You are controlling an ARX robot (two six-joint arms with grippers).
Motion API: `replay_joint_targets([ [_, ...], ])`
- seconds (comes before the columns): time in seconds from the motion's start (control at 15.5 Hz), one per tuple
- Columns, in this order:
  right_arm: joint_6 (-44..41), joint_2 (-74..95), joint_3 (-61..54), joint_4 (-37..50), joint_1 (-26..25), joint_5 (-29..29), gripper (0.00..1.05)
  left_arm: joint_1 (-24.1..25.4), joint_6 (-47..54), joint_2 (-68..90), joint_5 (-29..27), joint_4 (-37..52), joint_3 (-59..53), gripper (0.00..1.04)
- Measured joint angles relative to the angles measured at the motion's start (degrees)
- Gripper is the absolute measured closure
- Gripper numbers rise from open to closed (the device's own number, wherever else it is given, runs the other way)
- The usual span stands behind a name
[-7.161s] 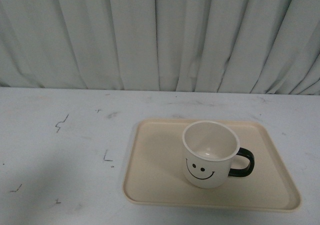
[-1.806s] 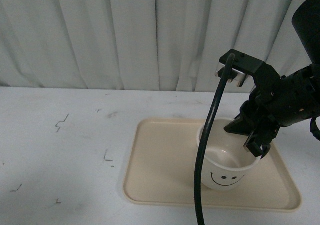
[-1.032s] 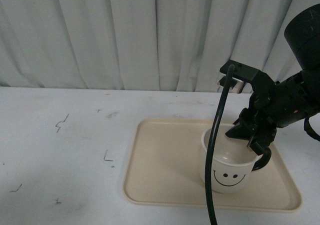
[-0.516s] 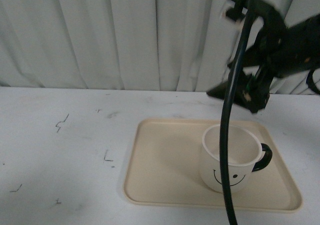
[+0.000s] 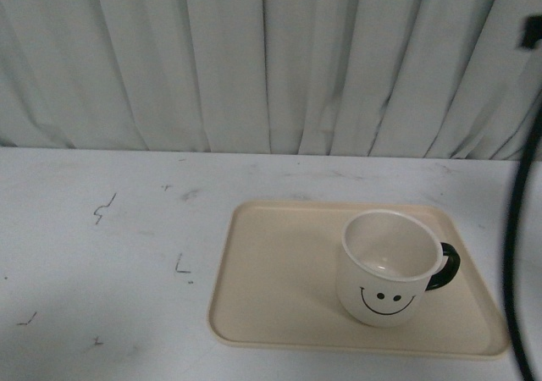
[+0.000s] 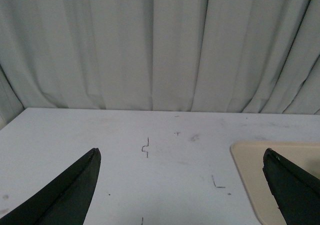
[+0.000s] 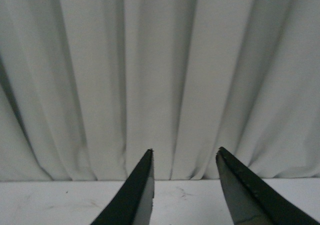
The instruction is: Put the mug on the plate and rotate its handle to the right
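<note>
The mug stands upright on the plate, in the plate's right half, its smiley face toward the desk's near edge and its handle pointing toward the desk's right edge. The plate lies on the white desk, right of its middle. The left claw is spread wide apart above the desk, holding nothing. The right claw is partly apart and empty, facing the curtain. A black cable hangs by the desk's right edge.

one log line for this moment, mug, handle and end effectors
mug: upright on plate | handle: points right | left end effector: open, empty | right end effector: open, empty
</note>
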Motion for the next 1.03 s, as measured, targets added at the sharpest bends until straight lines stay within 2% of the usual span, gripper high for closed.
replay_joint_targets([
  [0.19, 1.9, -8.5, -13.8, 2.6, -1.8, -2.3, 0.97, 0.0, 0.0, 0.0, 0.0, 0.0, 0.0, 0.07],
  [0.26, 2.0, -10.8, -17.0, 2.6, -2.7, -3.0, 1.02, 0.0, 0.0, 0.0, 0.0, 0.0, 0.0, 0.07],
  [0.52, 2.0, -22.9, -26.5, 1.0, -5.0, -5.0, 1.03, 0.0, 0.0, 0.0, 0.0, 0.0, 0.0, 0.07],
  [0.58, 2.0, -26.1, -28.4, -0.2, -7.9, -8.3, 1.03, 0.0, 0.0, 0.0, 0.0, 0.0, 0.0, 0.07],
  [0.65, 2.1, -29.5, -29.7, -1.5, -9.5, -8.2, 1.03, 0.0, 0.0, 0.0, 0.0, 0.0, 0.0, 0.07],
  [0.84, 2.1, -30.1, -32.4, 1.4, -9.3, -8.7, 1.03, 0.0, 0.0, 0.0, 0.0, 0.0, 0.0, 0.07],
  [1.03, 2.1, -36.7, -35.3, -4.1, -9.3, -8.7, 1.03, 0.0, 0.0, 0.0, 0.0, 0.0, 0.0, 0.07],
])
